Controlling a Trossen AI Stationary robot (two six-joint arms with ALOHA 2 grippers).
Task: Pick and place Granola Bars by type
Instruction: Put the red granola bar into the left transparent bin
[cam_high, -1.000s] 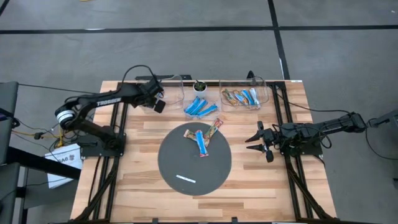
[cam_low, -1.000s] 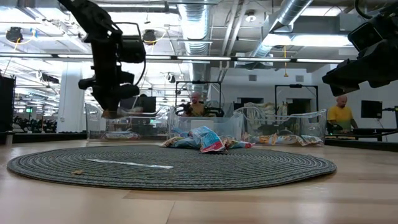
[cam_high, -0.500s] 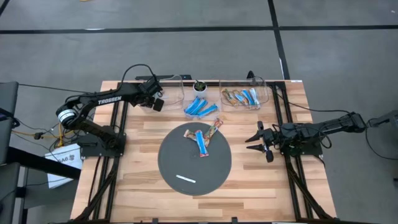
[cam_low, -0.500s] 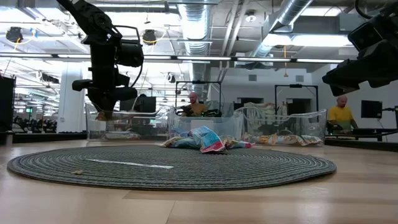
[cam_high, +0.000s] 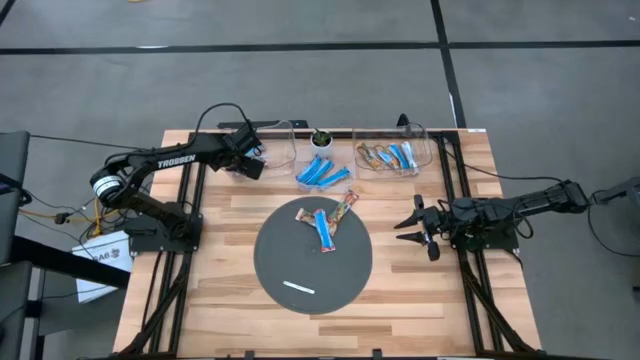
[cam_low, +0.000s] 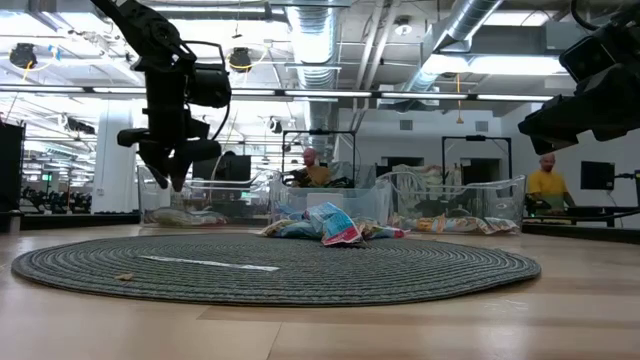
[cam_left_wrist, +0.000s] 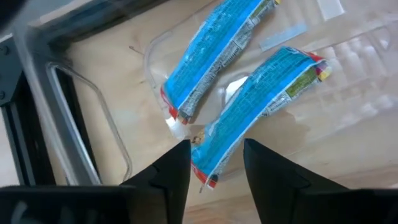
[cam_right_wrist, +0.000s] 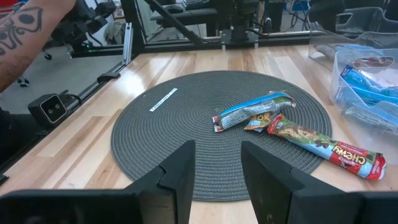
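Observation:
My left gripper (cam_high: 252, 168) (cam_left_wrist: 214, 163) hangs open, pointing steeply down, over the left clear bin (cam_high: 280, 142). Two blue-and-white Granola Bars (cam_left_wrist: 258, 102) (cam_left_wrist: 211, 59) lie flat on that bin's floor; the nearer bar's end shows below, between my fingertips, untouched. The middle bin holds bright blue bars (cam_high: 321, 171), the right bin mixed bars (cam_high: 388, 155). Three bars lie on the dark round mat (cam_high: 300, 262): a blue one (cam_high: 322, 229) (cam_right_wrist: 252, 111), a brown one (cam_high: 345, 206) (cam_right_wrist: 323, 147) and a tan one (cam_high: 305, 215). My right gripper (cam_high: 412, 226) (cam_right_wrist: 217, 171) waits open, right of the mat.
A white strip (cam_high: 298, 288) lies on the mat's near part. A small white pot with a plant (cam_high: 321, 138) stands behind the middle bin. Bare wood lies left and right of the mat. People sit at desks in the room beyond the table (cam_low: 546, 185).
My left gripper has opened over the left bin and let go of the bar it held at its fingertips; that bar now lies on the bin's floor beside the other one. The hand has stayed in place.

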